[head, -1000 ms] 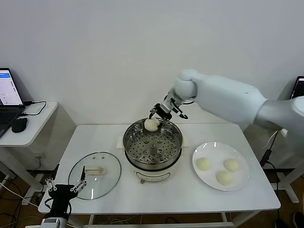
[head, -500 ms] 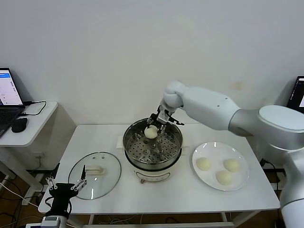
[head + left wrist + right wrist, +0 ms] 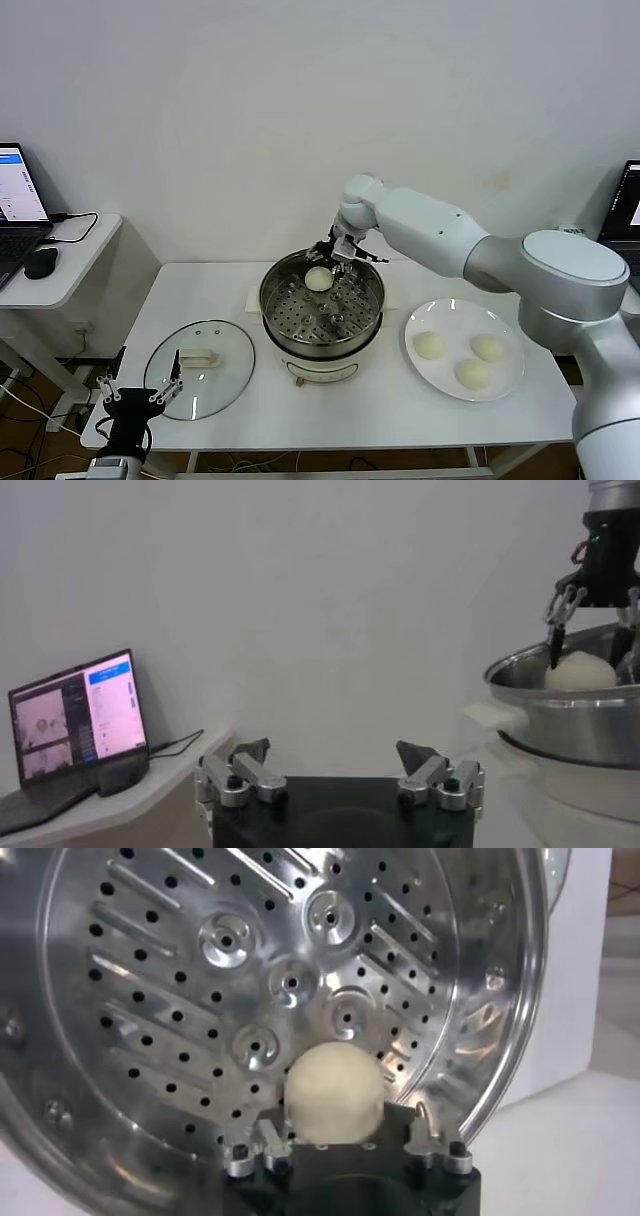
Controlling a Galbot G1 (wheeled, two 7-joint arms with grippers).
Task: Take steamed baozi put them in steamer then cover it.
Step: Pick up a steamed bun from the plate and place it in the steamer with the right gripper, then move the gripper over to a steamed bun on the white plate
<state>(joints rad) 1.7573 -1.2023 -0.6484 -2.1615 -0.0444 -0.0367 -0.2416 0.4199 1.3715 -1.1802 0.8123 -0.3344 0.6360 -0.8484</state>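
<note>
since a second ago the right gripper (image 3: 335,262) has come down from above the far rim into the steamer (image 3: 321,345), and its jaws have gone from clamped on the baozi (image 3: 318,279) to spread wide either side of it. that bun now sits on the perforated tray (image 3: 180,978) at the far side of the pot, close to the wall. in the right wrist view the fingers (image 3: 425,1138) flank the bun with a gap showing, so it looks released, not held.

three more buns (image 3: 458,358) wait on the white plate (image 3: 505,392) near the right edge of the tabletop. the cover (image 3: 199,368) lies flat near the front left corner, handle up. left gripper (image 3: 340,776) hangs wide open and idle, high off the front left corner of the tabletop.

step in hand: let go and clear out. best done by lifting straight up with the jaws kept wide, so a fingertip doesn't drag or roll the bun. mind the steel rim on the way out, as the bun sits close to the wall. next buns probably want the open near and middle parts of the tray, spaced apart, so all four sit level and the cover can seat on the rim.
</note>
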